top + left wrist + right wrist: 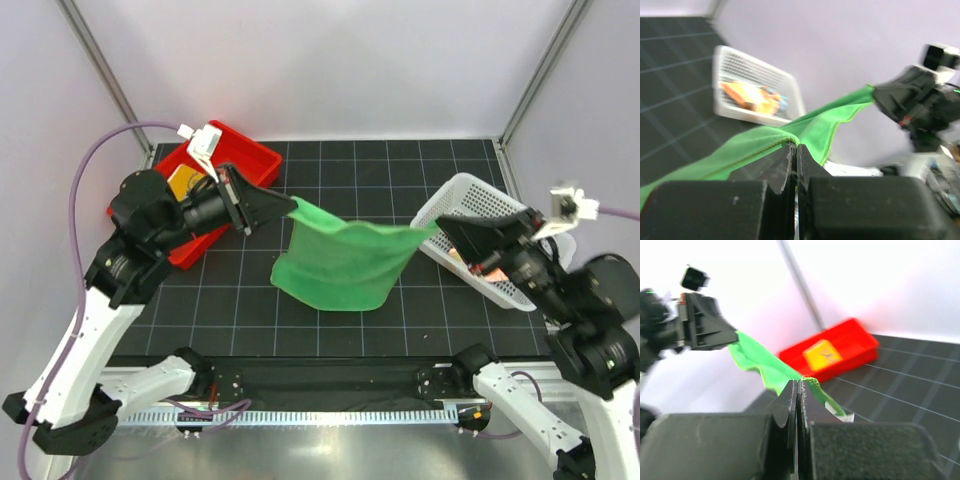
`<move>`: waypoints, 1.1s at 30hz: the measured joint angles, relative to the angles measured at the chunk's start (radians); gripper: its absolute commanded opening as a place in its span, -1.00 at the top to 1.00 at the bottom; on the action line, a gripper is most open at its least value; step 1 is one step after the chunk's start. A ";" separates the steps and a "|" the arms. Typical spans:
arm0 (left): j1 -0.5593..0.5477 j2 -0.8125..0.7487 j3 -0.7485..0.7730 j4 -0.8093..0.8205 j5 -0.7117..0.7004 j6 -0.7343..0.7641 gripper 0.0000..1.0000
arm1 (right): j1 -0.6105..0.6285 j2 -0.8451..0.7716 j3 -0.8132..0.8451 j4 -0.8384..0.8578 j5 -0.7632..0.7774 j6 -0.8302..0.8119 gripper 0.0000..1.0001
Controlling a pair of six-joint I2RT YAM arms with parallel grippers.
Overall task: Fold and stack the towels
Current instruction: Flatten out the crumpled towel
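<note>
1. Centre of the top view: green towel (345, 262), which I see stretched between both grippers, its lower edge sagging.
2. Left gripper (292, 208): clamped on the towel's upper-left corner.
3. Right gripper (436, 228): clamped on the towel's upper-right corner.

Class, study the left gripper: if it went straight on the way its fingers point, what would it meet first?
Beyond the green towel it pinches, the left gripper would probably meet the right gripper, which holds the opposite corner. Depth is uncertain.

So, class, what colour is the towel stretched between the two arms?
The towel is plain bright green, clearest in the top external view.
</note>
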 measured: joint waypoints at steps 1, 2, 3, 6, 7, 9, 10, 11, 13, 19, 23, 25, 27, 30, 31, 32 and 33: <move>-0.040 -0.022 0.003 0.007 0.004 -0.023 1.00 | 0.000 -0.035 0.002 0.002 -0.033 0.018 0.98; -0.076 -0.034 0.009 0.012 0.003 -0.040 1.00 | 0.000 -0.061 0.008 0.000 -0.058 0.037 0.98; -0.108 -0.040 0.016 0.016 0.003 -0.058 1.00 | 0.000 -0.071 0.014 -0.002 -0.072 0.048 0.98; -0.157 -0.048 0.028 0.018 -0.023 -0.108 1.00 | 0.000 -0.076 0.048 -0.013 -0.097 0.078 0.98; -0.162 -0.050 0.029 0.017 -0.037 -0.121 1.00 | 0.000 -0.071 0.060 -0.017 -0.098 0.087 0.98; -0.163 -0.044 0.034 0.007 -0.078 -0.134 1.00 | 0.000 -0.056 0.081 -0.025 -0.089 0.094 0.98; -0.163 -0.035 0.042 -0.010 -0.103 -0.135 1.00 | 0.000 -0.049 0.088 -0.027 -0.081 0.095 0.98; -0.164 -0.025 0.056 -0.036 -0.138 -0.131 0.99 | 0.000 -0.039 0.097 -0.035 -0.065 0.096 0.98; -0.164 0.003 0.092 -0.076 -0.204 -0.117 1.00 | 0.000 -0.006 0.118 -0.046 -0.013 0.090 0.98; -0.141 0.152 0.260 -0.165 -0.503 0.013 1.00 | 0.000 0.222 0.222 -0.029 0.190 0.019 0.98; -0.031 0.293 0.348 -0.155 -0.557 0.080 1.00 | 0.000 0.476 0.290 0.031 0.295 -0.063 0.99; 0.051 0.383 0.380 -0.127 -0.538 0.090 1.00 | 0.000 0.591 0.327 0.073 0.325 -0.096 0.99; 0.125 0.470 0.382 -0.090 -0.508 0.093 1.00 | -0.003 0.724 0.338 0.117 0.346 -0.129 0.98; 0.201 0.598 0.359 0.005 -0.435 0.095 1.00 | -0.016 0.878 0.338 0.176 0.348 -0.168 0.98; 0.214 0.632 0.358 0.025 -0.417 0.095 1.00 | -0.019 0.914 0.338 0.196 0.346 -0.177 0.98; 0.231 0.685 0.362 0.051 -0.387 0.098 1.00 | -0.028 0.957 0.341 0.214 0.344 -0.188 0.99; 0.240 0.724 0.372 0.069 -0.368 0.104 1.00 | -0.036 0.998 0.347 0.234 0.338 -0.198 0.98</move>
